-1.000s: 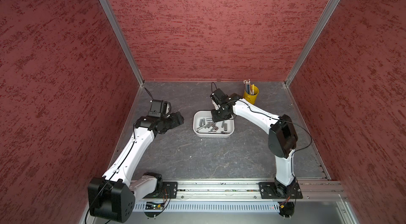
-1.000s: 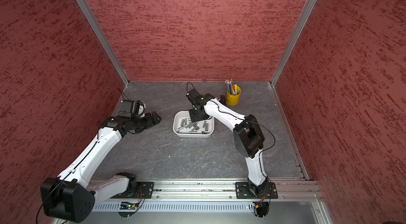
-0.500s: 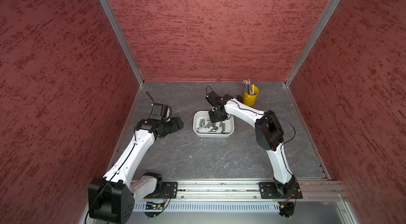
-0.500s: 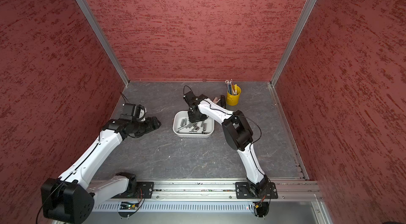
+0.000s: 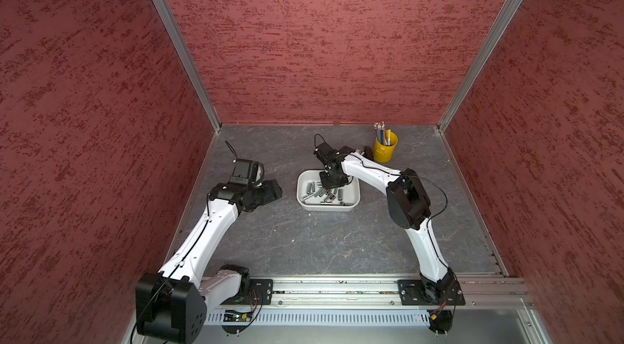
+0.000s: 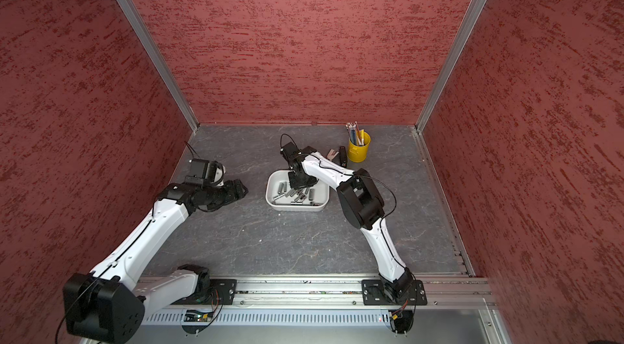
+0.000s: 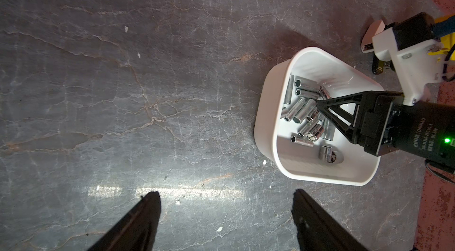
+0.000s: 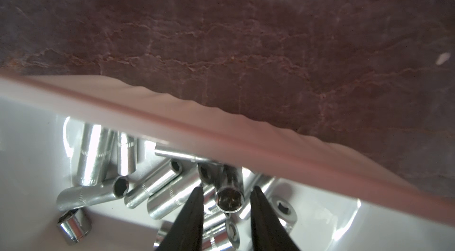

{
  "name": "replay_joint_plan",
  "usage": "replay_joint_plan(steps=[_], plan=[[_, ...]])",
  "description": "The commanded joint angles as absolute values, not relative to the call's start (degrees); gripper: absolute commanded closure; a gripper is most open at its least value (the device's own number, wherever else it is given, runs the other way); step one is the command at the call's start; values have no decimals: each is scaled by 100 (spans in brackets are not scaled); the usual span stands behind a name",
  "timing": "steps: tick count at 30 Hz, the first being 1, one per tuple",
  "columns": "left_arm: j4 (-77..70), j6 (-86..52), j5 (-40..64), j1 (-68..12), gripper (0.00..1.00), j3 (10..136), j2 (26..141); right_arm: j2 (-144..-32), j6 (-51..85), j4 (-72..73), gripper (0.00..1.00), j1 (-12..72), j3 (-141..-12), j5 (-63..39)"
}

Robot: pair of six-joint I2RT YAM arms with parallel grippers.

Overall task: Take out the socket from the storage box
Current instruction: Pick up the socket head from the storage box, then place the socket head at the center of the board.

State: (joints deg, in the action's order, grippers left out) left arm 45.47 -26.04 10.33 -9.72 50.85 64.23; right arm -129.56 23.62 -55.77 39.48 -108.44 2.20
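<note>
The right arm's elbow (image 5: 407, 202) has swung leftward and the right end effector (image 8: 226, 188) has sunk into the storage box (image 5: 328, 208), jaws narrowed to straddle one socket (image 8: 229, 200) with slim gaps left: not yet gripped. That socket, lying atop the heap (image 7: 299, 113) in the box, seems the intended pick; closing and lifting remain. The left end effector (image 7: 225, 192), left of the box, gapes wide, empty.

right tool (image 8: 227, 189) parted around one socket (image 8: 229, 200), gaps both sides, more sockets (image 8: 91, 153) heaped in storage box (image 8: 221, 145), tabletop (image 8: 246, 40) beyond
</note>
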Motion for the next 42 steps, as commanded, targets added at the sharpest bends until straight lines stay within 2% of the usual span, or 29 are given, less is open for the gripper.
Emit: replay_joint_plan(steps=[1,14,25,35,42], plan=[[4526,-2531,993,-1027,13,5071,6461,-13094,2401,-5608,67,3920,-10951,400],[4535,-2540,866,-1148,14,5054,6467,-13081,2391,-5550,79,3920,-10936,350],[4535,-2536,861,-1204,14,5102,6556,-12007,2291,-5629,83,3742,-10634,233],[4456,-2549,827,-1292,14,5032,6616,-10921,2119,-5464,83,2863,-9591,212],[4455,-2555,813,-1327,14,5017,6622,-10868,2067,-5076,83,2303,-8834,96]])
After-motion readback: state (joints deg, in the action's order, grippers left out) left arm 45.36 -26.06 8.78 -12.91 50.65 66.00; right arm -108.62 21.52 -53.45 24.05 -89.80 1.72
